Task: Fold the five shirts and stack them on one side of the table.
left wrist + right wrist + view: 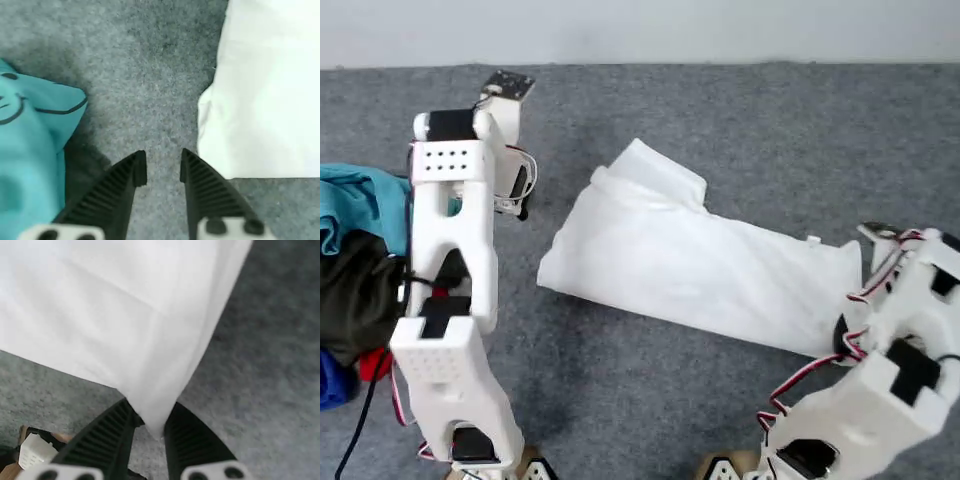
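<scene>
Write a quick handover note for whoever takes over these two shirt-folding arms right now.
Left gripper: open, empty, over bare table between the teal shirt and the white shirt.
Right gripper: shut on an edge of the white shirt.
White shirt lies mid-table and looks partly folded. Crumpled pile sits at the high view's left edge, teal on top.
Done: no folded stack yet.
Left: finish the white shirt, fold the pile, stack all.

Grey speckled table (770,130), white shirt (690,265), teal shirt (25,150) with dark line drawing, dark olive shirt (355,290), blue shirt (330,382)
</scene>
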Controlling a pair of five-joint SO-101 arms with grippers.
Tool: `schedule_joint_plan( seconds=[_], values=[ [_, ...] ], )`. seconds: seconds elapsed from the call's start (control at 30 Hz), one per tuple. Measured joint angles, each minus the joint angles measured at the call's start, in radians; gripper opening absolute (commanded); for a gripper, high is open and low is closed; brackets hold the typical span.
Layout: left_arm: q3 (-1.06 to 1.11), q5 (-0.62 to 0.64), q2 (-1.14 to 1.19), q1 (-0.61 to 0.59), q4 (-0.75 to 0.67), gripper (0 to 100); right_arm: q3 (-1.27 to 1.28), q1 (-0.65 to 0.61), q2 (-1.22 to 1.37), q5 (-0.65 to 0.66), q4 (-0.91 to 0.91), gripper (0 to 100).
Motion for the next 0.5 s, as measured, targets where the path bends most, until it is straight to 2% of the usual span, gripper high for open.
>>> schedule_joint_plan(
  seconds=[0.1,0.3,0.5],
  values=[
    [0.052,0.0,-0.048,0.0,0.0,12,0.005,0.034,-0.066,0.0,0.008,2.3],
    [0.106,-0.002,-0.061,0.0,0.002,12,0.029,0.038,-0.114,0.0,0.089,17.9],
    [0.213,0.002,-0.061,0.037,0.002,12,0.032,0.051,-0.146,0.0,0.126,19.1]
  ],
)
